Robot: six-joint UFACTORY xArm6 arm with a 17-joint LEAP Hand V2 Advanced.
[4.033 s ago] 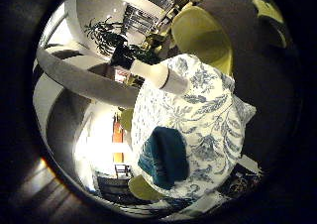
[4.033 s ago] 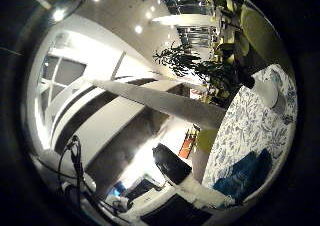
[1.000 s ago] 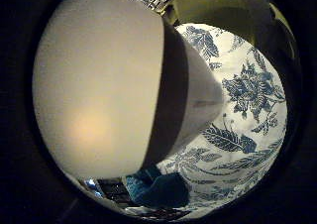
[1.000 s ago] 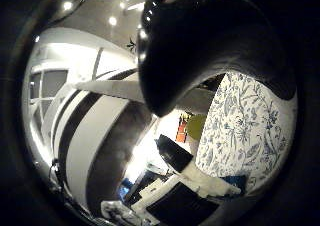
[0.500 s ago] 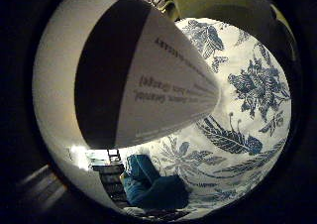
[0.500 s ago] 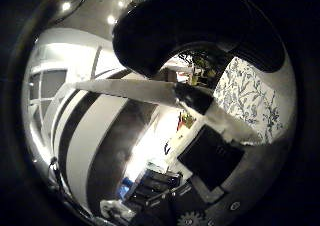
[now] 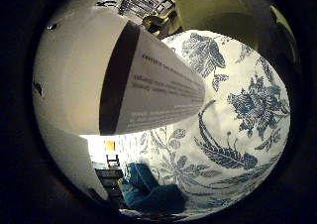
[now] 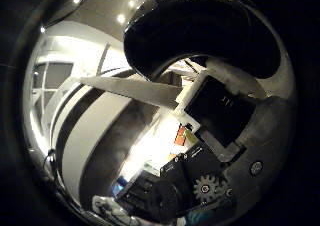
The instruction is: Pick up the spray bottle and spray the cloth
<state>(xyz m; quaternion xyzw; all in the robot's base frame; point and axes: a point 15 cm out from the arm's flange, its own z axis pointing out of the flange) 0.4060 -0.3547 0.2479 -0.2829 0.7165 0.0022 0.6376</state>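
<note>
Floral tablecloth [image 7: 237, 135] is carrying the teal cloth [image 7: 148, 194].
We are seeing the hand [image 8: 220, 136] clasping the spray bottle [image 7: 124, 85], at 12 o'clock from that cloth.

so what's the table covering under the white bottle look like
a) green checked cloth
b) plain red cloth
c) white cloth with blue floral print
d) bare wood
c: in the little finger side palm view the white plastic spray bottle looms over a white tablecloth with blue flowers and leaves, where a crumpled teal cloth also lies.
</note>
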